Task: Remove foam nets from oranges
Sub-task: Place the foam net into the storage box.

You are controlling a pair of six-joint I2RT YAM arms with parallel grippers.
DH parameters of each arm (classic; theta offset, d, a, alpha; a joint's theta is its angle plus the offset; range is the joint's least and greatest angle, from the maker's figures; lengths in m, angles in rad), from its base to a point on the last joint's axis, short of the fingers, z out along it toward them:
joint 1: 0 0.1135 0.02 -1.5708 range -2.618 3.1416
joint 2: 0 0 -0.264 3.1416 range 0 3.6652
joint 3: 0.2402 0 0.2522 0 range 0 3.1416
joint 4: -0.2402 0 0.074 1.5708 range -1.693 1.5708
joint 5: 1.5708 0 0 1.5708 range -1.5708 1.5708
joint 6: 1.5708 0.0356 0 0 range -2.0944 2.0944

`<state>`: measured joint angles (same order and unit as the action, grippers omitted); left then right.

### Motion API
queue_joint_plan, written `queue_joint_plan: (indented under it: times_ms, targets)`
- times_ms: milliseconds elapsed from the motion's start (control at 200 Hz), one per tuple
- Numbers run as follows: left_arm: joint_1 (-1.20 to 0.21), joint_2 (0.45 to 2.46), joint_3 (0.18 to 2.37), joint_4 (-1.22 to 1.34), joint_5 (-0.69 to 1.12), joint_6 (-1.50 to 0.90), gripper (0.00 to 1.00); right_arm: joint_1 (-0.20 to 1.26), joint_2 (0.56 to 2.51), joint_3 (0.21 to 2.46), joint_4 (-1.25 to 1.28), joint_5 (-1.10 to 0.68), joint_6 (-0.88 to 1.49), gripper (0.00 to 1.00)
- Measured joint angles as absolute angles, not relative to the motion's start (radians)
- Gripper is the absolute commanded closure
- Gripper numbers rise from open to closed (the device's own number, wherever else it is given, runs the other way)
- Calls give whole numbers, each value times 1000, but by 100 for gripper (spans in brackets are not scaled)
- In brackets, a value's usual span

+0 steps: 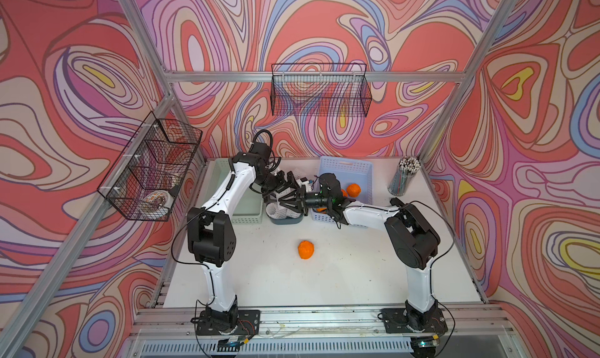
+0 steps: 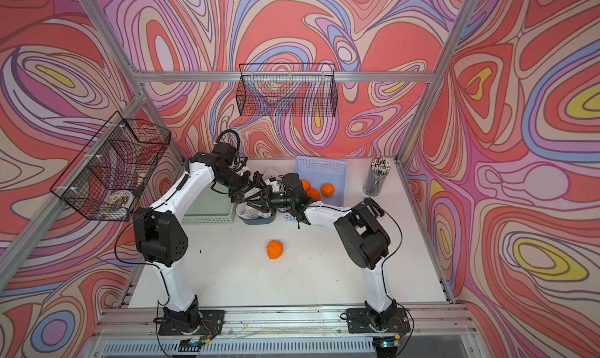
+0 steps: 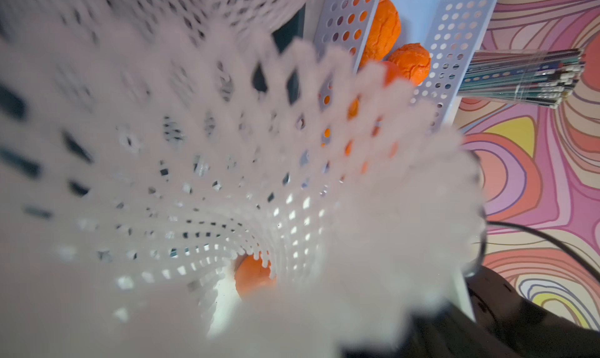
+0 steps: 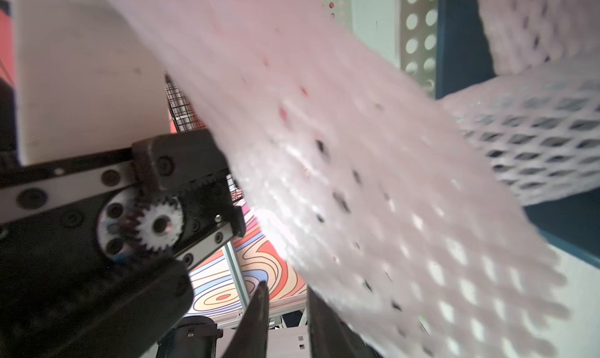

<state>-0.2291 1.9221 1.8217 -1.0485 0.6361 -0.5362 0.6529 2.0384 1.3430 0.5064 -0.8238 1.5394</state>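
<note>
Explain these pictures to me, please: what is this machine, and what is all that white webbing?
Two robot arms are mounted at a table's edge. Two pictures look down from above; two come from wrist cameras. One orange lies loose on the table; more oranges sit in a blue basket. The webbing is foam net: the left wrist camera looks down one tube to the loose orange beyond it. The left end effector and right end effector meet over a dark bin of nets; whether either grips one I cannot tell.

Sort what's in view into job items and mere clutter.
Job: nets, the bin holding them, oranges in the blue basket, loose orange.
Lying about: pencil cup, wire baskets, green tray.
</note>
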Motion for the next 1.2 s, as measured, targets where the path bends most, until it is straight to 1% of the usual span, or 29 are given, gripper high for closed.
queue_joint_plan:
  times_ms: [285,536,851,941,1122,1197]
  targets:
    - [-216,1911,1805,-1044,677,-541,0,649,2071,1373,459,-784,1537,79]
    - [-194,1905,1792,-1071,672,-523,0,630,2072,1374,418,-750,1531,78]
    - [-156,1897,1792,-1092,690,-504,0,620,2071,1387,348,-746,1496,77]
    - [-157,1893,1792,-1092,695,-500,0,620,2069,1392,320,-747,1473,73]
    - [-146,1845,1792,-1073,694,-498,0,620,2026,1394,210,-748,1397,58]
    - [-138,1803,1792,-1047,686,-498,0,620,1975,1394,137,-747,1346,49]
